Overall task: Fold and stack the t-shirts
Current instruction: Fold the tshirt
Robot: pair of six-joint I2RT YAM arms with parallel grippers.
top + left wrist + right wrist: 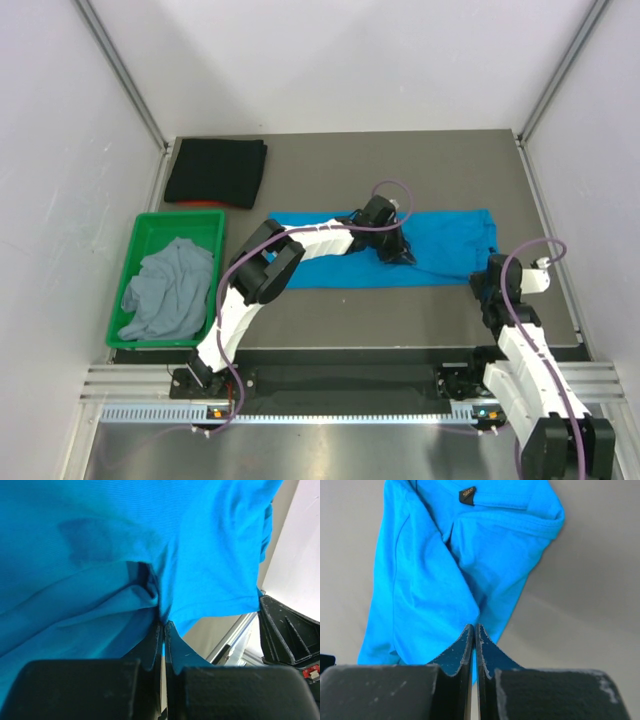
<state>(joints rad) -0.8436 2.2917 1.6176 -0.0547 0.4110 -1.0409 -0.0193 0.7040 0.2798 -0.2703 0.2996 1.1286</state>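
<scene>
Fingers pinched together on blue t-shirt (440, 240): left gripper (162, 627), right gripper (474, 630).

Green bin (180, 220) on grey table (400, 320)

Fingers (454, 652) tight on the blue t-shirt (440, 580)

The spread t-shirt (445, 245) lies across the middle of the worktop (400, 165). Left of it stands a bin (180, 217) with a crumpled t-shirt (170, 290) in it. Behind it, to its left, lies a folded t-shirt (217, 172).
</scene>
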